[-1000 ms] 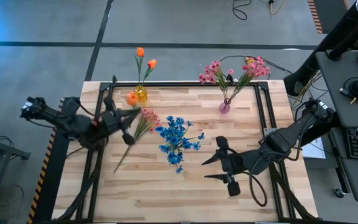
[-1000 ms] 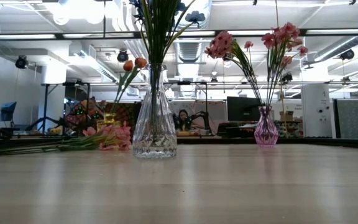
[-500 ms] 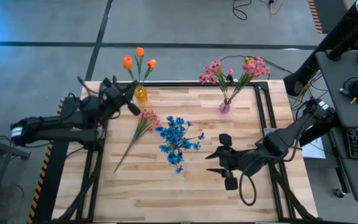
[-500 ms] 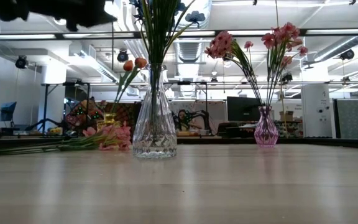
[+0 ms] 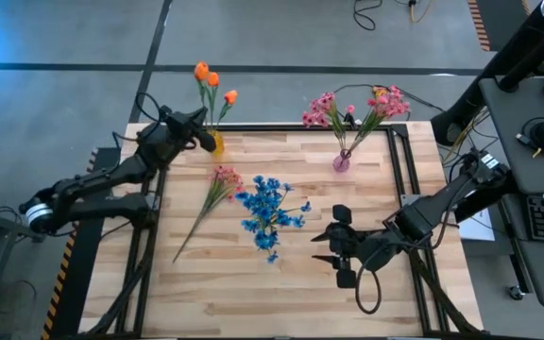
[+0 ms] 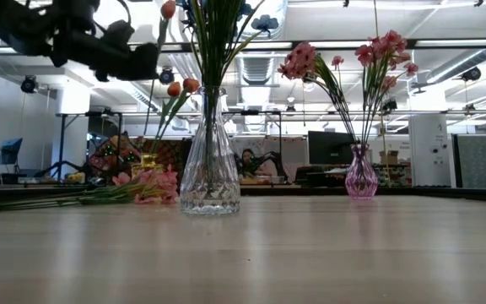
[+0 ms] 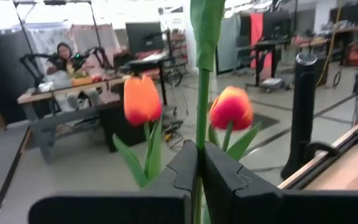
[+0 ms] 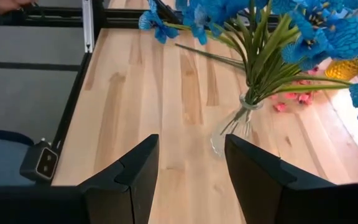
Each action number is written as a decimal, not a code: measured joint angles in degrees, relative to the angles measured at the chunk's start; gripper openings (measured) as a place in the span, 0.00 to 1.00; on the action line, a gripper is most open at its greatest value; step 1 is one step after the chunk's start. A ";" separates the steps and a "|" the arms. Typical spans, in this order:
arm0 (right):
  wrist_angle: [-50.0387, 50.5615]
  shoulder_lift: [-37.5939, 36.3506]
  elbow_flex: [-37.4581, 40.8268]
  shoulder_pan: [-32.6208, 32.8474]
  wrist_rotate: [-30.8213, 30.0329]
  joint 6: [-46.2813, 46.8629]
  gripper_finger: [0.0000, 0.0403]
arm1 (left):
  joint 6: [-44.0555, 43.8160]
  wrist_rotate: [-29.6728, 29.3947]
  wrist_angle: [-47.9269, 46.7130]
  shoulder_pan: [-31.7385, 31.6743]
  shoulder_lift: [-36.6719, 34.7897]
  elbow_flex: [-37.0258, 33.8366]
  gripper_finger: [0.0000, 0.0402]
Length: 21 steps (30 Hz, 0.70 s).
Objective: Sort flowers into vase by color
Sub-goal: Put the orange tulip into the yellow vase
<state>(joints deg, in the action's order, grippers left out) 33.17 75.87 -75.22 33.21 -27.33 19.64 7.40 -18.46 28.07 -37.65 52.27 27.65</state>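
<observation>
Left wrist view showed the left gripper (image 7: 199, 167) closed on the green stalk of an orange tulip stem (image 7: 202, 81), held upright above the yellow vase (image 5: 214, 144) at the table's far edge. A pink spray (image 5: 217, 186) lay flat on the table. The right gripper (image 5: 334, 247) hung open beside the clear vase of blue flowers (image 5: 267, 212).

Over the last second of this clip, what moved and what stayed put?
The left pincer, shut on an orange tulip stem, carried it from beside the loose pink spray up to the yellow vase at the table's far edge. The right pincer, open, shifted only slightly. The blue bunch, pink vase and pink spray did not move.
</observation>
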 joint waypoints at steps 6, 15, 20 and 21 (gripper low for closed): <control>-1.50 0.51 0.02 0.00 -0.35 -0.13 0.44 | -0.50 1.53 4.45 -1.89 4.11 -1.27 0.00; -2.01 0.64 0.02 0.00 -1.23 -0.13 0.44 | -0.27 1.53 10.08 -3.88 9.53 -2.39 0.00; -2.01 0.64 0.03 0.00 -1.24 -0.13 0.44 | 1.28 1.34 11.68 -4.23 9.51 -3.16 0.00; -2.01 0.64 0.03 0.00 -1.25 -0.13 0.44 | 0.85 1.50 12.93 -4.52 9.51 -3.60 0.00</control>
<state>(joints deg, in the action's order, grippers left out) 31.16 76.51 -75.19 33.21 -28.58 19.51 8.25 -16.96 41.00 -42.17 61.78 24.05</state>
